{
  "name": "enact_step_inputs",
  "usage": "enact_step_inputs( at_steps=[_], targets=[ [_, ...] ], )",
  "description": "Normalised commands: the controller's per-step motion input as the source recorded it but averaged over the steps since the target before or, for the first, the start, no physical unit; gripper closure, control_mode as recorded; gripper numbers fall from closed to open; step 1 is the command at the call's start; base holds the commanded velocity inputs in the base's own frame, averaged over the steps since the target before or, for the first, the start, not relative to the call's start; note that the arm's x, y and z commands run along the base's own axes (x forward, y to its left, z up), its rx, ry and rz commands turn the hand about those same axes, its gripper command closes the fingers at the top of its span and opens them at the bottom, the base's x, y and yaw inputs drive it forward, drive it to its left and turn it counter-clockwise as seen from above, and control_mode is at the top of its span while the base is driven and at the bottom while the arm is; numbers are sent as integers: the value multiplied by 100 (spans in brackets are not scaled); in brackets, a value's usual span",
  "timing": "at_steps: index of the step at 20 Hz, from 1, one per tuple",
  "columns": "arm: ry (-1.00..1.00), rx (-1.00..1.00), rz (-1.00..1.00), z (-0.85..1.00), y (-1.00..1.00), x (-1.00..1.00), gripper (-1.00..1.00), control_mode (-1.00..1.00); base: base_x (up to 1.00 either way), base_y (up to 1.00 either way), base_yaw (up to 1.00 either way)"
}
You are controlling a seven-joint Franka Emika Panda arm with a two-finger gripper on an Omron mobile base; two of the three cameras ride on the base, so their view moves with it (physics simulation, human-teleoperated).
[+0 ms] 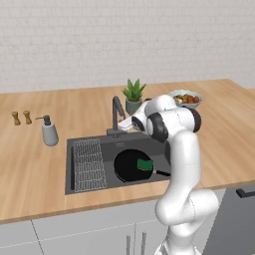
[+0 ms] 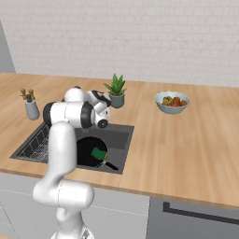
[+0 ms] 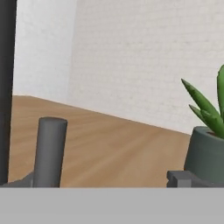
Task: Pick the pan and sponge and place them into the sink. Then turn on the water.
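Pan (image 1: 130,166) and sponge (image 1: 145,164) sit in sink (image 1: 94,144); hand (image 1: 130,124) spread, empty. Next I nudge faucet (image 1: 117,110) lever.

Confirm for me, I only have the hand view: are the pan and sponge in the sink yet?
Observer: Yes. The pan lies in the sink, to the right of the wire rack.
Operator: And the sponge?
Observer: The sponge rests on the pan, green side up.
Operator: Is any water running?
Observer: No stream shows under the faucet spout.
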Motion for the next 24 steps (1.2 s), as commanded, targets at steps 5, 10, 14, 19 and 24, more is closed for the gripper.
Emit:
enact_step_inputs(
  at_steps=[5,10,14,19,24],
  targets=[
    [3,0,-13,-20,0,28,-100,-100,0,0,0],
    [5,8,-9,-19,-33,21,100,-100,0,0,0],
    [4,24,-2,-22,-99,4,100,-100,0,0,0],
    [5,23,-2,-28,-98,9,100,-100,0,0,0],
    [10,17,-2,-42,-98,14,100,-100,0,0,0]
  ],
)
